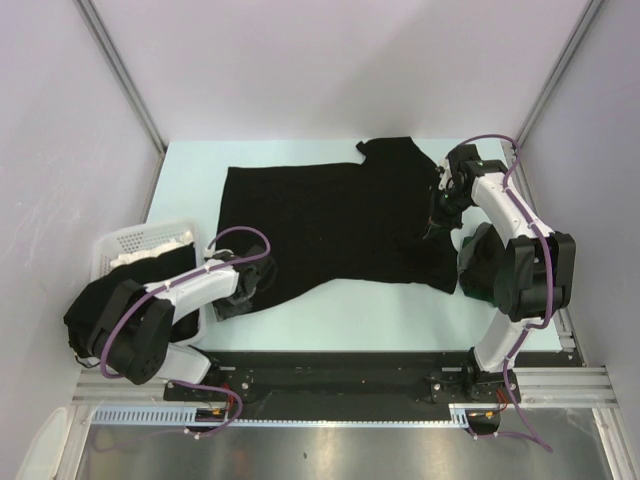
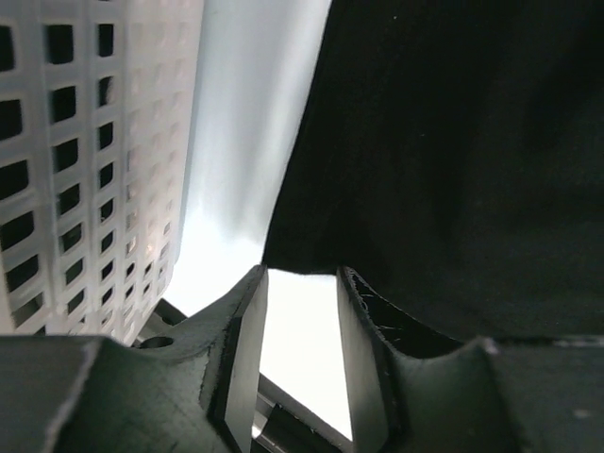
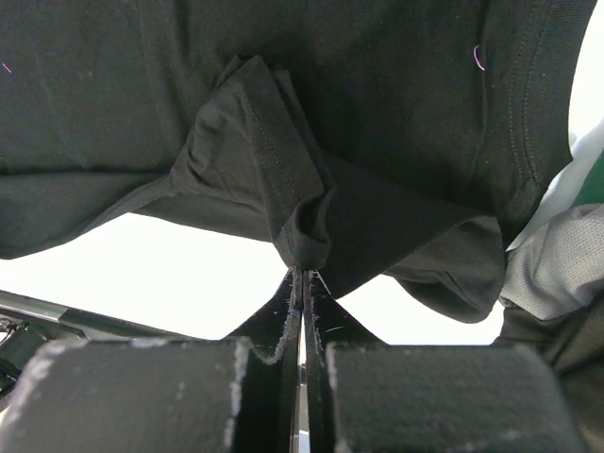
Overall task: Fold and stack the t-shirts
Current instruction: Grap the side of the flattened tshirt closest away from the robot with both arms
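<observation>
The black t-shirt (image 1: 330, 215) is lying spread flat on the table (image 1: 360, 305). The right claw (image 3: 304, 276) is clenching a bunched fold at the shirt's right-hand edge. The left claw (image 2: 302, 278) is standing released, jaws parted and gripping nothing, at the shirt's near-left corner, just beside the white basket (image 2: 85, 160).

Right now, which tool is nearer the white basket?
Left. The left tool is open just beside the white basket, at the t-shirt corner. The right tool is across the table, shut on that t-shirt's opposite edge.
</observation>
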`<state>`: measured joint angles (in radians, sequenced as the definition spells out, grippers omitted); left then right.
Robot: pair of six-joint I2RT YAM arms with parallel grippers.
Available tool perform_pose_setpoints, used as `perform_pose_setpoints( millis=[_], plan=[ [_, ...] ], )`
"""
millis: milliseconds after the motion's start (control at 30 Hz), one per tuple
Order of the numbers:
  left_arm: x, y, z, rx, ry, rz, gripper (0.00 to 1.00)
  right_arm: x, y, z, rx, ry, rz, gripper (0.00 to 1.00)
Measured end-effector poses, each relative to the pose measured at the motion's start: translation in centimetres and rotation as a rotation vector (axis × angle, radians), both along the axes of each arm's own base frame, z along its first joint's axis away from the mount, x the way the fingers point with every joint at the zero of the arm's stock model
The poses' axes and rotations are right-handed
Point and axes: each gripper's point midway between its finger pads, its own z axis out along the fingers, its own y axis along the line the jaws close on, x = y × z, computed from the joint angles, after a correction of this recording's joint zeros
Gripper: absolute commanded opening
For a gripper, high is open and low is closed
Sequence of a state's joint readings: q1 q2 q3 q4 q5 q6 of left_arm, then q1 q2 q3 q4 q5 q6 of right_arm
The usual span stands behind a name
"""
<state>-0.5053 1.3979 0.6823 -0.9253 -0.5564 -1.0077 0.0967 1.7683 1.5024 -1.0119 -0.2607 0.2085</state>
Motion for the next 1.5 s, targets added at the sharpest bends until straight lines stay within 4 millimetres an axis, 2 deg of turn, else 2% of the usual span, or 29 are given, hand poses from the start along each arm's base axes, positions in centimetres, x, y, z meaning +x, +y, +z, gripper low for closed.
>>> perform_pose_setpoints(
  millis=[233,400,500,667,700,867,1000,1100,1267,1500],
  plan=[
    [0.3,-0.2,-0.2,-0.012,-0.009,-0.013,0.29,0.0,0.0,0.0,0.000,0.001,-0.001,0.00],
    [0.4,-0.4,-0.4,-0.022,-0.012,-0.019,0.28,0.0,0.0,0.0,0.000,0.001,-0.001,0.00],
    [0.4,-0.4,-0.3,-0.020,-0.012,-0.018,0.38,0.0,0.0,0.0,0.000,0.001,-0.001,0.00],
    [0.1,0.1,0.0,0.005,-0.005,-0.011,0.43,0.0,0.0,0.0,0.000,0.001,-0.001,0.00],
    [0.0,0.2,0.0,0.010,-0.003,-0.010,0.48,0.0,0.0,0.0,0.000,0.001,-0.001,0.00],
    [-0.3,0.7,0.2,0.031,0.006,-0.003,0.55,0.0,0.0,0.0,0.001,0.001,0.000,0.00],
    [-0.4,0.9,0.3,0.040,0.014,-0.016,0.70,0.0,0.1,0.0,0.006,0.002,0.001,0.00],
    [-0.1,0.8,0.6,0.017,-0.023,-0.029,0.77,-0.1,0.1,0.1,0.010,0.002,0.002,0.00],
    [1.3,0.1,1.2,-0.054,-0.133,-0.041,0.79,-0.1,0.2,0.1,0.012,0.002,0.003,0.00],
    [2.2,-0.2,0.6,-0.069,-0.151,-0.058,0.78,-0.1,0.2,0.1,0.013,0.003,0.004,0.00]
  ],
)
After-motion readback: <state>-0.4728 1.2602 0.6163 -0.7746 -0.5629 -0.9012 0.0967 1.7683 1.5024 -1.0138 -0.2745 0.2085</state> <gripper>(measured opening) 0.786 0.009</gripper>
